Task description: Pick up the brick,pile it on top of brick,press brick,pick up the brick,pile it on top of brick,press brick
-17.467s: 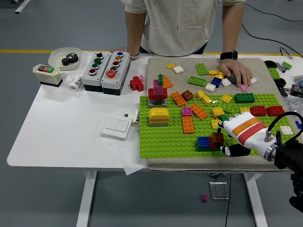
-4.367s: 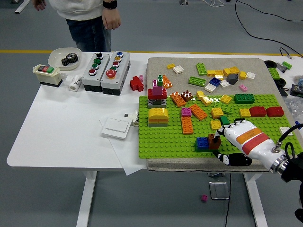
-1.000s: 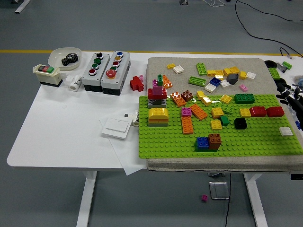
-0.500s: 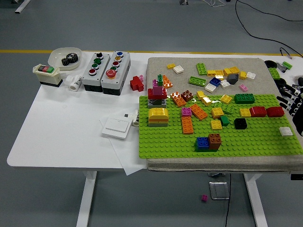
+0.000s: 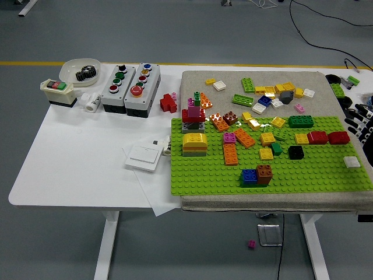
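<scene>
Brown brick [image 5: 264, 173] sits beside blue brick [image 5: 249, 176] on green baseplate [image 5: 210, 169], both stacked on a dark green brick; robot hand [image 5: 360, 119] at right edge, grip unclear.

Bright even overhead light, soft faint shadows, small glare on glossy bricks [image 5: 252, 118], sharp focus throughout

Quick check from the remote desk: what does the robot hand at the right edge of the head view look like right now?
Only a sliver of the right hand shows at the frame's right edge: black finger segments with small white patches or joints. No cables, stripes or arm are visible. The left hand is out of view.
</scene>
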